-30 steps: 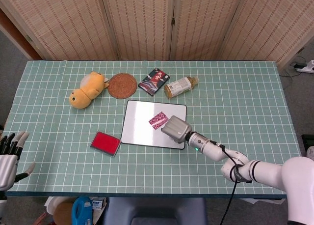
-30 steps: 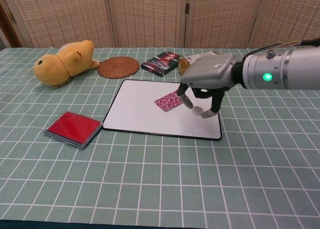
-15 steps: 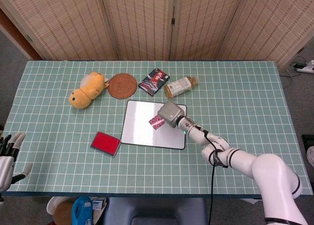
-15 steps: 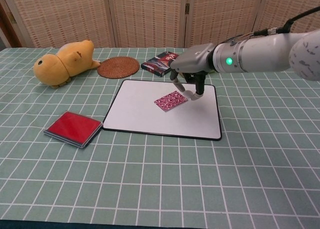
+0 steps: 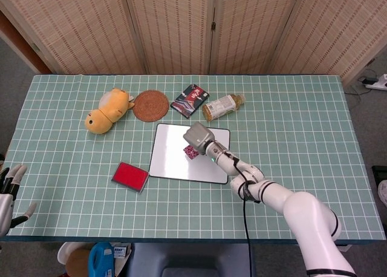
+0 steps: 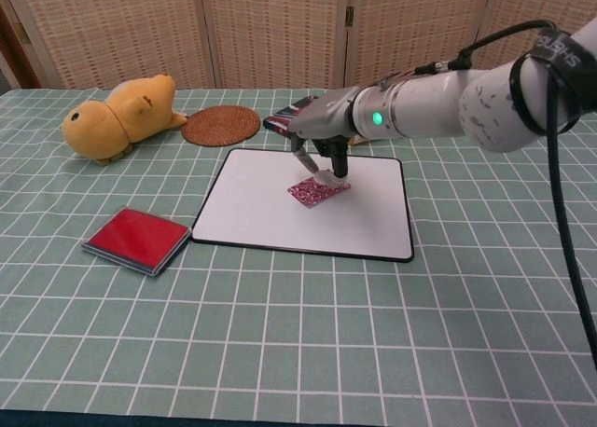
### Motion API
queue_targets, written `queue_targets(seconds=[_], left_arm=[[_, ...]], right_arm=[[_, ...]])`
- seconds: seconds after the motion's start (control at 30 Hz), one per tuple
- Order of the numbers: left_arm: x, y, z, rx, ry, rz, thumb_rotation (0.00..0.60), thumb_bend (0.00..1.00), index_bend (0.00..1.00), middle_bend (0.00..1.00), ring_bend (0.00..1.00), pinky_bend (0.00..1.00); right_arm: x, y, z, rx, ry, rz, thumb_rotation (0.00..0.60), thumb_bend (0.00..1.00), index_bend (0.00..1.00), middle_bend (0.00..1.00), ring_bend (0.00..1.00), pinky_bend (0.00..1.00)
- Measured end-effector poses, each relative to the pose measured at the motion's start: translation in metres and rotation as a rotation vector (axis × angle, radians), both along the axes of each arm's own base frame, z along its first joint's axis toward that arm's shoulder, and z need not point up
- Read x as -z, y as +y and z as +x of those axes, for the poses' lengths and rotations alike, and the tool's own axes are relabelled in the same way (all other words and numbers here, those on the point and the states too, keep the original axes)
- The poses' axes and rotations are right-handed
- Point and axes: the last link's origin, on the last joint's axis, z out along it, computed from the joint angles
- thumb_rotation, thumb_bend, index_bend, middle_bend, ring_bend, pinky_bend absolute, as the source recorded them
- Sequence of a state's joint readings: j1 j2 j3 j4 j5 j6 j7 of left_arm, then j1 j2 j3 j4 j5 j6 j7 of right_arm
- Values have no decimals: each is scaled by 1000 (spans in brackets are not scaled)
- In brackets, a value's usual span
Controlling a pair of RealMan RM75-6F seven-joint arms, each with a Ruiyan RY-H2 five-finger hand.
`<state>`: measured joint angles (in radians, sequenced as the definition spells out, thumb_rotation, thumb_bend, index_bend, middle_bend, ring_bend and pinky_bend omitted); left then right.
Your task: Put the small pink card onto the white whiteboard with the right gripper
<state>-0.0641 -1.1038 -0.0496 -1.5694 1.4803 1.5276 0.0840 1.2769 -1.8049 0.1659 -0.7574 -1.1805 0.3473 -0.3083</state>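
Observation:
The small pink patterned card (image 6: 313, 192) lies flat on the white whiteboard (image 6: 261, 213), near its far middle. In the head view the card (image 5: 190, 151) peeks out just below my right hand (image 5: 198, 135). That right hand (image 6: 322, 140) hangs over the card with its fingers pointing down. One of those fingertips (image 6: 328, 175) touches the card's far edge, and the fingers are slightly apart, not wrapped round it. My left hand (image 5: 7, 195) shows at the bottom left edge of the head view, off the table, fingers spread and holding nothing.
Along the far side lie a yellow plush toy (image 6: 117, 117), a round woven coaster (image 6: 221, 126), a dark packet (image 5: 190, 100) and a bottle (image 5: 222, 106) on its side. A red pad (image 6: 137, 241) sits left of the whiteboard. A folding screen stands behind the table.
My right hand has swept left and away from me across the whiteboard, from its near right corner to above the card. The card has not moved. The left hand shifted slightly.

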Motion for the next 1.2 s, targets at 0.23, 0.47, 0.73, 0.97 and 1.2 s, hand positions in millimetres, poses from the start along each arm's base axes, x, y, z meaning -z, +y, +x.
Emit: queue_targets(seconds=[0.23,0.47,0.73,0.97,1.2], left_arm=[[0,-1,-1,-4,2,0,600,262,0,0,0,0],[-1,0,-1,-1,0,1,600,262,0,0,0,0],[0,3,1,9,-3,2,600,262,0,0,0,0],[2,8,3,19,-4,-4,600,262,0,0,0,0],[7,15,10,42,-4,-24,600,262,0,0,0,0]], right_arm=[[7,1,6,-1,-4,8,600,268,279,904,983,1000],[0,2,7,-14,-22,3,600,268,217,904,983,1000],[-38,6,-10,-34,-73,-43,600,268,225,880,974,1000],[-87,21,-44,-17,-145,-141,600,301,306,818,884,1000],[-138,57,-87,28,-218,-267,600,327,317,585,573,787]])
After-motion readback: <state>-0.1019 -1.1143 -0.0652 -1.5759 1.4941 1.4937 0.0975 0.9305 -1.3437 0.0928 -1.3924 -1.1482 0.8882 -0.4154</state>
